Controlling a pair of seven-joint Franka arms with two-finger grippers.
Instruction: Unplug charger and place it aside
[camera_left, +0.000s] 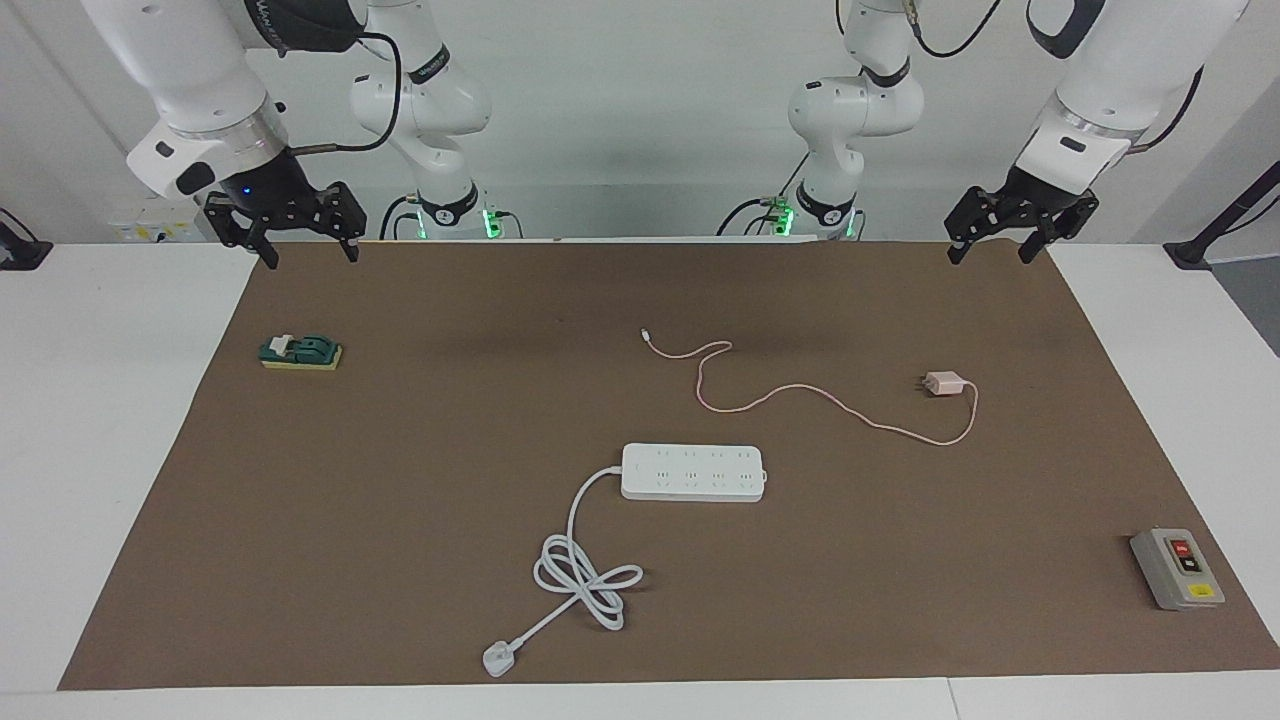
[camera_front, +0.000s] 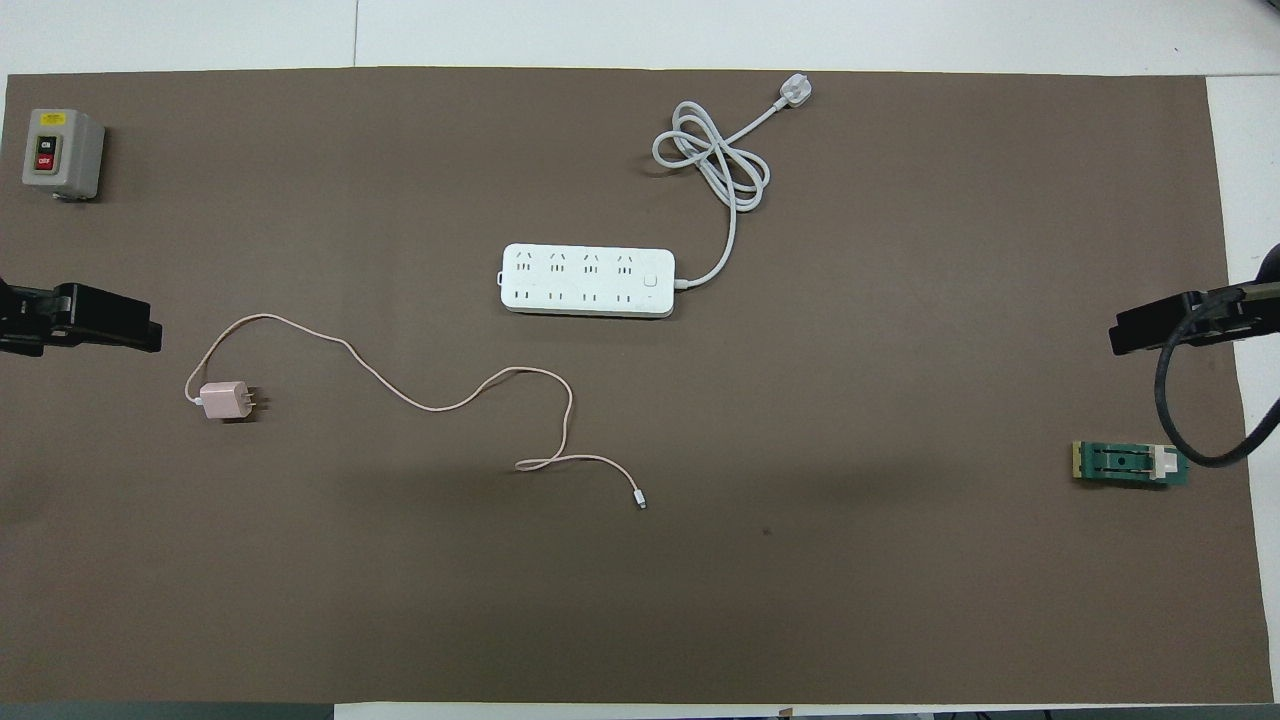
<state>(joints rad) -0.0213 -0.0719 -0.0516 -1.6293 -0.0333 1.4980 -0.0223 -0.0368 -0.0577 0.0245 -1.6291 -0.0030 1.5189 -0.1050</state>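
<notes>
The charger (camera_left: 943, 383) (camera_front: 224, 400), a small pale pink cube with two prongs, lies on the brown mat toward the left arm's end. It is not plugged into anything. Its thin pink cable (camera_left: 800, 395) (camera_front: 440, 405) snakes toward the mat's middle. The white power strip (camera_left: 693, 472) (camera_front: 587, 280) lies farther from the robots, and its sockets hold nothing. My left gripper (camera_left: 986, 255) (camera_front: 110, 325) hangs open and empty in the air over the mat's left-arm end, apart from the charger. My right gripper (camera_left: 311, 258) (camera_front: 1170, 325) waits open and empty over the mat's right-arm end.
The strip's thick white cord coils to a white plug (camera_left: 497, 659) (camera_front: 794, 92) near the mat's edge farthest from the robots. A grey switch box (camera_left: 1177, 568) (camera_front: 62, 152) stands at the left arm's end. A small green board (camera_left: 300, 352) (camera_front: 1130, 464) lies at the right arm's end.
</notes>
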